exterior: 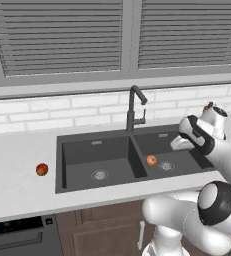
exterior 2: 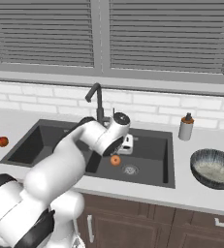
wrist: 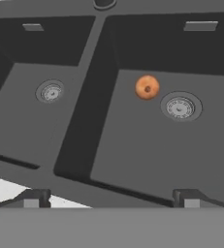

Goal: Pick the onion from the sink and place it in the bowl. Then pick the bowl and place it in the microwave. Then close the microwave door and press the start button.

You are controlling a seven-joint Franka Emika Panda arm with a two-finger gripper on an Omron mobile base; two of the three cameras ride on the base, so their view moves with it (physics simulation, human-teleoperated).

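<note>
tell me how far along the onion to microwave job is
Nothing looks done yet: the onion lies in the sink's right basin beside the drain. In hand: the gripper hangs open above that basin. Left: the pick, dropping it into the bowl on the counter, and all the microwave steps.

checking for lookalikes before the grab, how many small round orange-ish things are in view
2. The onion lies in the right basin of the sink, just left of its drain. A redder fruit sits on the counter left of the sink. Nothing suggests others are hidden.
</note>
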